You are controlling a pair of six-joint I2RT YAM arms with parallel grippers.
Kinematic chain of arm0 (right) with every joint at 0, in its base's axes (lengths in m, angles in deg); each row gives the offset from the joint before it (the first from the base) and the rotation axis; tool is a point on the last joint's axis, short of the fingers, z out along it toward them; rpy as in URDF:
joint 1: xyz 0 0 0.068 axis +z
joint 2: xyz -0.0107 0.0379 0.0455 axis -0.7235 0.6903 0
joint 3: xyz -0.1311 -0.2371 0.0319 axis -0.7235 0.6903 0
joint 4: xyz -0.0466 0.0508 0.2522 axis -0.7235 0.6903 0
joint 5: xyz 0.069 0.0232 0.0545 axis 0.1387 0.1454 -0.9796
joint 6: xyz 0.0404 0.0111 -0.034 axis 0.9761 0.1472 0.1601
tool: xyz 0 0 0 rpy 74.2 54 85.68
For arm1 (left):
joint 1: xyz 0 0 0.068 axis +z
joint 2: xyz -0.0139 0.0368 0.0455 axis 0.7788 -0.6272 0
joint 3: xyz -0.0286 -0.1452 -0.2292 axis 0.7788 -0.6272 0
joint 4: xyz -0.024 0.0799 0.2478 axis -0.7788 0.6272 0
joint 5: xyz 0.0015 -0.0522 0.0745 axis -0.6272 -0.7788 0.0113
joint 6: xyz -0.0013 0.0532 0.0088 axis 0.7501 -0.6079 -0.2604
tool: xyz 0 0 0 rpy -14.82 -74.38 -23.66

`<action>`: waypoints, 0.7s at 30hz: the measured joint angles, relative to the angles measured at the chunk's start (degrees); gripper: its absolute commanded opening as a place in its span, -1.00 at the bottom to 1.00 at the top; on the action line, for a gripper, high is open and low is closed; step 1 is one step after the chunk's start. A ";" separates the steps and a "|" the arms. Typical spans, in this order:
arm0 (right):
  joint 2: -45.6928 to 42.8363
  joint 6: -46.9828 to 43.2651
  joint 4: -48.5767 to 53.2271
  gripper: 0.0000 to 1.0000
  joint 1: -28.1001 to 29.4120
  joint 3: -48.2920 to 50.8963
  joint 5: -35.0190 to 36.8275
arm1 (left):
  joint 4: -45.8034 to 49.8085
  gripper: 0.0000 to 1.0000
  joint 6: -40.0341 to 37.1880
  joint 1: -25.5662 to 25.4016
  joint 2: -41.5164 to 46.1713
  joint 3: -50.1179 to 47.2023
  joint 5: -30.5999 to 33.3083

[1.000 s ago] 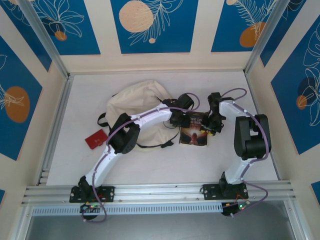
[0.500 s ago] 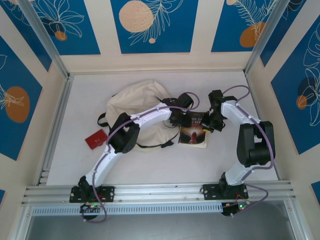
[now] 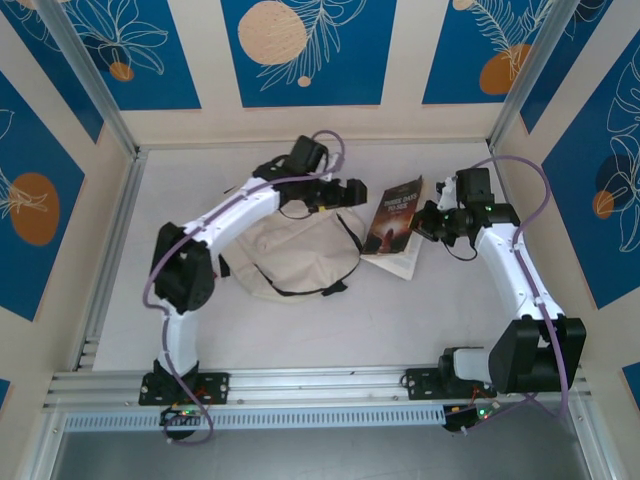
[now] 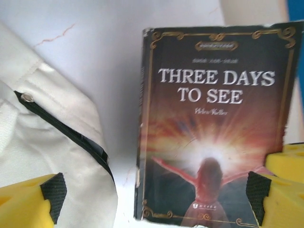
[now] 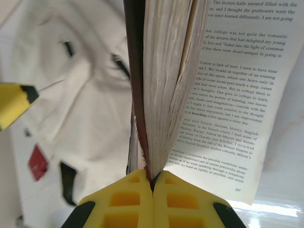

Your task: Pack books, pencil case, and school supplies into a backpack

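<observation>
While the right fingers (image 5: 126, 202) clamp the black book (image 3: 397, 225) toward the worktop's (image 3: 300, 330) far right corner, the left fingers (image 4: 23, 202) — spread wide beside the backpack (image 3: 300, 255) at mid-worktop — should hold its mouth open.

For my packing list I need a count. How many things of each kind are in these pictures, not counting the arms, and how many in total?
Book: 1, clamped in the right tool
Backpack: 1
Red flat item: 1, too blurred to name
Total: 3
</observation>
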 measured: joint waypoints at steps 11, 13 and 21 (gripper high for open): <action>1.27 0.74 -10.40 -1.00 2.05 -0.74 -24.94 | -16.02 1.00 8.94 7.08 11.19 -24.79 -11.87; 2.23 1.22 -12.24 -1.00 2.51 -0.81 -28.20 | -19.06 1.00 10.91 7.39 13.79 -27.80 -13.79; 4.90 2.60 -15.87 -1.00 3.39 -1.55 -36.11 | -33.53 0.61 19.41 7.93 16.87 -32.35 -20.83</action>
